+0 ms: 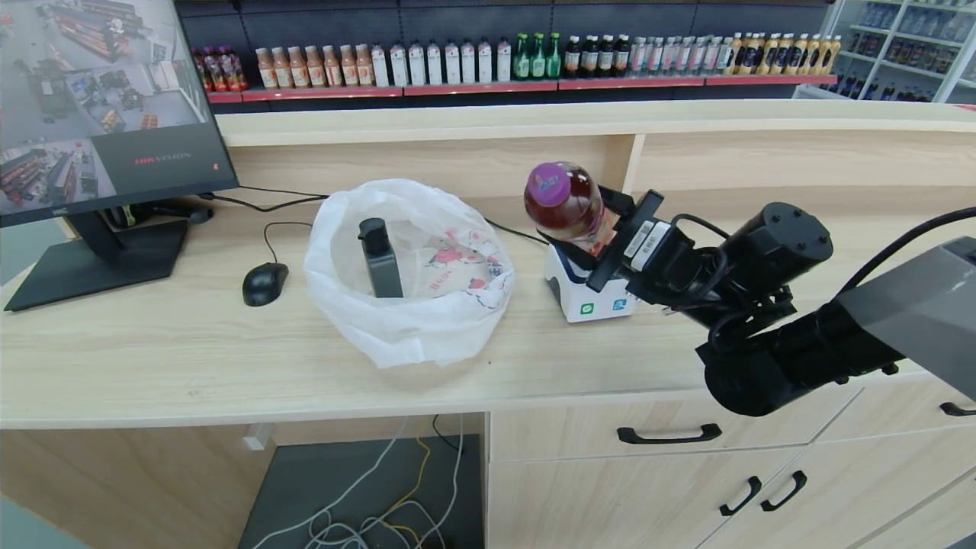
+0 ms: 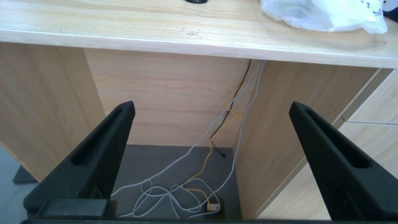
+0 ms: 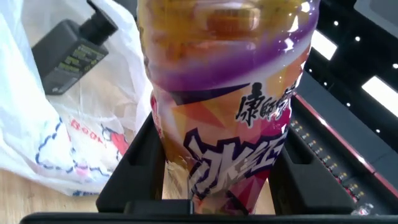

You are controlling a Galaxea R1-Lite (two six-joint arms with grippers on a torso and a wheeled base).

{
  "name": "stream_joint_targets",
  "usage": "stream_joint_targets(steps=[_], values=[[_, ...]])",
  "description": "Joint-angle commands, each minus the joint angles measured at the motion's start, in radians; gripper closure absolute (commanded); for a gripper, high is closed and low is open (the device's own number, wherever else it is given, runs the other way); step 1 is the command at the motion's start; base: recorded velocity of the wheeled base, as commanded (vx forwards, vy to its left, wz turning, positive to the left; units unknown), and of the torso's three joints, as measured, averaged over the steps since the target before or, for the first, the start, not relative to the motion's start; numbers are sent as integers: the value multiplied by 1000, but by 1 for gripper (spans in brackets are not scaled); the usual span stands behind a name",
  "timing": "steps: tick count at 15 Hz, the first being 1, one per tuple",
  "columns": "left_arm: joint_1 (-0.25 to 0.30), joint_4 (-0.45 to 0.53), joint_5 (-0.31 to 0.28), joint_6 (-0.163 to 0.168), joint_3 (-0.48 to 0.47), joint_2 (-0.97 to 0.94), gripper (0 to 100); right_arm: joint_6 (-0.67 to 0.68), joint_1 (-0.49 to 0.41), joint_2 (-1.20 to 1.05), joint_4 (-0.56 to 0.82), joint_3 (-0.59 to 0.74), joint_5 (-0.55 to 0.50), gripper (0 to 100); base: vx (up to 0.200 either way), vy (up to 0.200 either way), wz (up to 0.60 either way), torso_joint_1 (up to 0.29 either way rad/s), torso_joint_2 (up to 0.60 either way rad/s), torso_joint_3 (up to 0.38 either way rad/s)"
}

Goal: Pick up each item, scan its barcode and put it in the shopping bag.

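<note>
- Gripping a drink bottle with a purple cap, the right claw has its two black fingers pressed on either side of the labelled body.
- The bottle is tilted, held just above the white scanner on the counter; whether the two touch cannot be told.
- The white shopping bag stands open on the counter just beside the scanner, on the robot's left of it, with a dark grey pump bottle upright inside.
- The left claw hangs in front of the counter's edge, its fingers spread wide with nothing between them, facing the open bay with loose cables.
- A black mouse and a monitor sit on the counter beyond the bag, well apart from the scanner.
</note>
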Motion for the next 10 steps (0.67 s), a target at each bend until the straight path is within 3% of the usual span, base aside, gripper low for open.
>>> stream_joint_targets(steps=[1,5,10], values=[[1,0,0,-1,0,0,0,44,50,-46,-1,9,-48,100,0,0,0,0,0,0],[1,0,0,-1,0,0,0,191,149,-127,-1,37,-250,100,0,0,0,0,0,0],[1,0,0,-1,0,0,0,424,159,-204,-1,204,-563,100,0,0,0,0,0,0]])
